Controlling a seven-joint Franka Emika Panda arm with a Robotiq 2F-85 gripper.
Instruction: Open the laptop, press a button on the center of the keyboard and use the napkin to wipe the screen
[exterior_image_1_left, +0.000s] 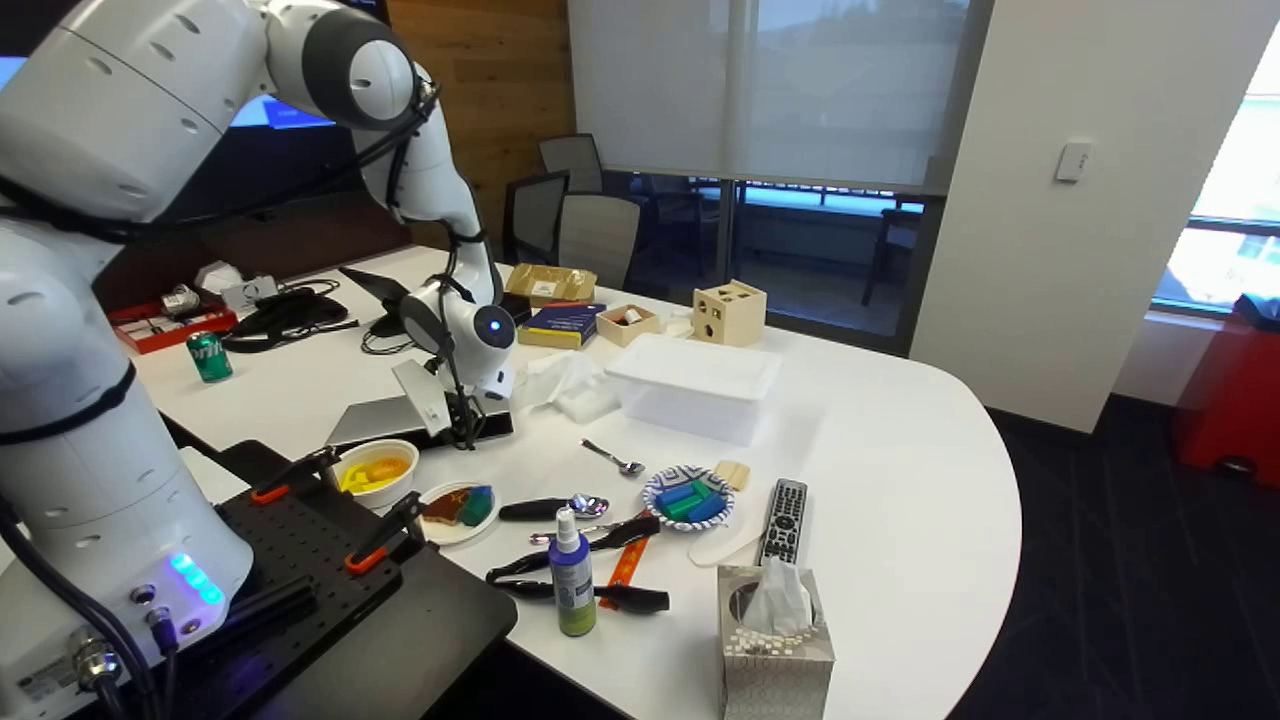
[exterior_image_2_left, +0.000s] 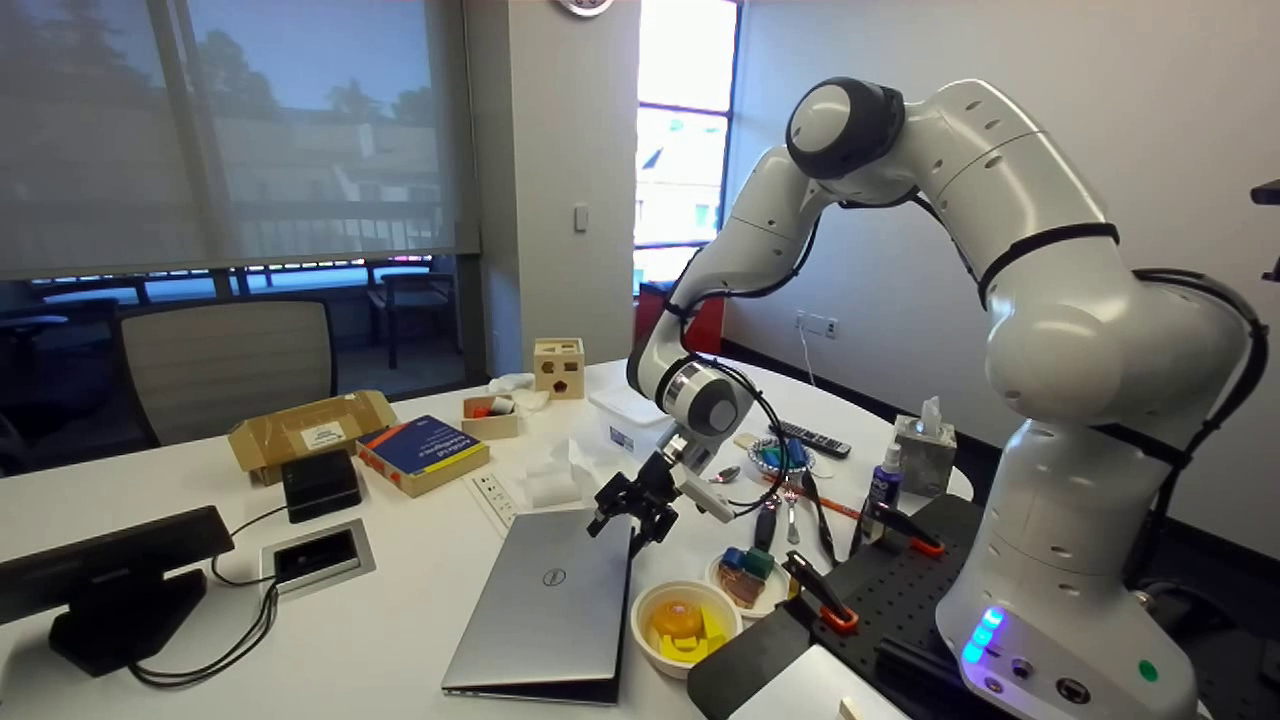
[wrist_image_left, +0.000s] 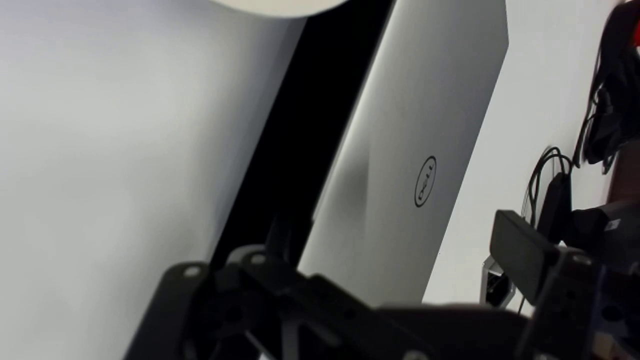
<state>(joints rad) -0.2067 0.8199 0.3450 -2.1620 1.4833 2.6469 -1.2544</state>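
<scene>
Table (exterior_image_2_left: 380, 610), white, bears the scatter. Robot arm (exterior_image_2_left: 1005, 175) bends down toward the laptop (exterior_image_2_left: 545, 610), which lies near the table's robot-side edge, lid (wrist_image_left: 395, 150) slightly raised, a dark gap along the side nearest the robot; screen and keyboard hidden. Gripper (wrist_image_left: 400, 245) stands at that side, jaws spread wide, nothing pinched: one finger (wrist_image_left: 522, 252) above the lid, another low at the gap. Contact: cannot tell. Likeliest trouble: shallow purchase, lid slipping off the lower finger and dropping. Pushing rather than lifting could skid the thin laptop. Crumpled napkin (exterior_image_2_left: 555, 485), probably for wiping, sits near the gripper's end of the laptop; a sweep might drag it. Bowl (exterior_image_1_left: 390, 498), just beside the gap, could tip if the arm swings low.
</scene>
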